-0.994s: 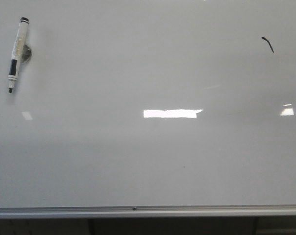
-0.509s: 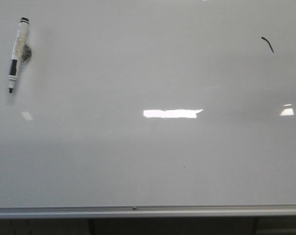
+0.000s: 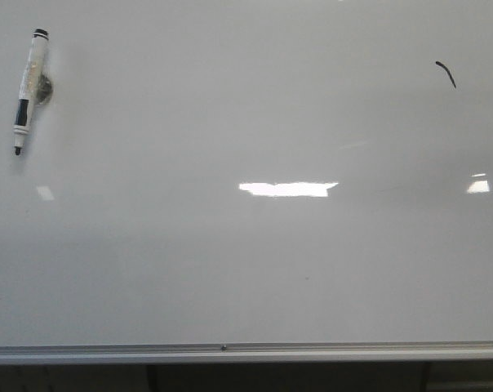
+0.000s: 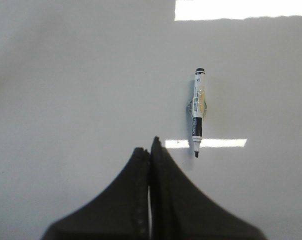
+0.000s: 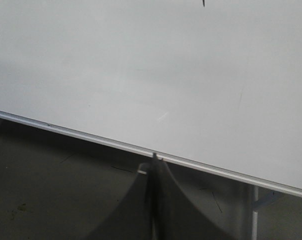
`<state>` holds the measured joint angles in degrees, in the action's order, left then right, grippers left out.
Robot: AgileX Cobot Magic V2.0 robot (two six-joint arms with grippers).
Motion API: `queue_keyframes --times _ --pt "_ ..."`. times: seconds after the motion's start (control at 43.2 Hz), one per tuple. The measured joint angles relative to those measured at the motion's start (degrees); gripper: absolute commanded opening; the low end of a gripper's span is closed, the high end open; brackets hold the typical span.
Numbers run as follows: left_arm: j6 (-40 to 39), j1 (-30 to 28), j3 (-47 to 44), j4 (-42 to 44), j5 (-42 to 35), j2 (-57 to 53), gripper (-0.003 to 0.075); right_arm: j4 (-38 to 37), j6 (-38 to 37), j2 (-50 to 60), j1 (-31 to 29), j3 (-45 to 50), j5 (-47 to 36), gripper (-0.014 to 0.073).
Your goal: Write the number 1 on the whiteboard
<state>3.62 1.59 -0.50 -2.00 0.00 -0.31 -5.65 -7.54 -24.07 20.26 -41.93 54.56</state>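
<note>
**Before the writing, both arms off the board**

Looking over the board, you see a short curved black stroke near its far right corner; that is a stray mark, and the number 1 is not written yet. The marker lies uncapped near the far left corner, tip toward the near edge, well apart from the stroke. Your left gripper hangs well away from the marker, fingers pressed together and holding nothing. Your right gripper is also pressed together and empty, sitting over the board's near edge.

I judge the writing not yet begun and the marker still to be picked up, so you are at the first step. The next move calls for spreading the left fingers and grasping the marker's barrel.
</note>
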Motion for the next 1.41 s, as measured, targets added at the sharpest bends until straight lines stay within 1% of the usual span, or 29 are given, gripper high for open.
queue_keyframes --times 0.601,0.74,0.833,0.879,1.064,1.156,1.203,1.295,1.411 --pt "0.0 0.0 0.0 0.1 0.0 0.0 -0.0020 0.0 0.0 0.0 0.0 0.0 0.0 -0.0069" --pt "0.0 0.0 0.0 0.1 0.0 0.0 -0.0020 0.0 -0.1 1.7 -0.5 1.8 -1.6 -0.0069" --pt "0.0 0.0 0.0 0.1 0.0 0.0 -0.0020 0.1 -0.1 5.2 -2.8 5.7 -5.9 -0.0068" --pt "0.0 0.0 0.0 0.1 0.0 0.0 -0.0020 0.6 -0.1 7.6 -4.5 8.8 -9.9 -0.0068" --pt "0.0 0.0 0.0 0.1 0.0 0.0 -0.0020 3.7 -0.1 17.2 -11.4 23.8 -29.8 -0.0068" --pt "0.0 0.0 0.0 0.1 0.0 0.0 -0.0020 4.3 -0.1 21.2 -14.2 29.8 -37.6 -0.0068" --pt "0.0 0.0 0.0 0.1 0.0 0.0 -0.0020 4.6 -0.1 22.9 -15.6 33.1 -40.8 -0.0068" --pt "0.0 0.0 0.0 0.1 0.0 0.0 -0.0020 4.7 -0.1 24.4 -18.0 37.0 -45.2 -0.0068" --pt "0.0 0.0 0.0 0.1 0.0 0.0 -0.0020 4.7 -0.1 24.7 -20.3 40.4 -47.9 -0.0068"
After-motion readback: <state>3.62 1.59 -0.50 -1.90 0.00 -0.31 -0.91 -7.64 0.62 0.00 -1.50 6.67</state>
